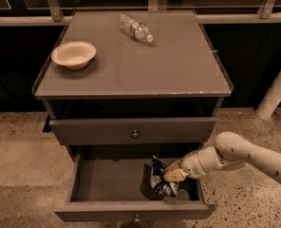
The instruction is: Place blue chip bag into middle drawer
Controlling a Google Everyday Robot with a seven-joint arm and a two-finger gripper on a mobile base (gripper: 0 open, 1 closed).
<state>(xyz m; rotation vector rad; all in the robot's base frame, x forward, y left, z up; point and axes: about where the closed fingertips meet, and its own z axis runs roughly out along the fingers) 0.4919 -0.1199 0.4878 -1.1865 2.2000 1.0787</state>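
Observation:
The blue chip bag (159, 179) stands on the floor of the open middle drawer (109, 182), towards its right side. My gripper (171, 175) reaches in from the right on a white arm and is opening at the bag's right edge. The bag's bottom touches or nearly touches the drawer floor. The drawer is pulled out wide, with its knob at the bottom edge of the view.
The upper drawer (135, 130) is closed above it. On the cabinet top (178, 70) sit a white bowl (73, 54) at the left and a clear plastic bottle (135, 29) at the back. A white post (276, 91) stands at the right.

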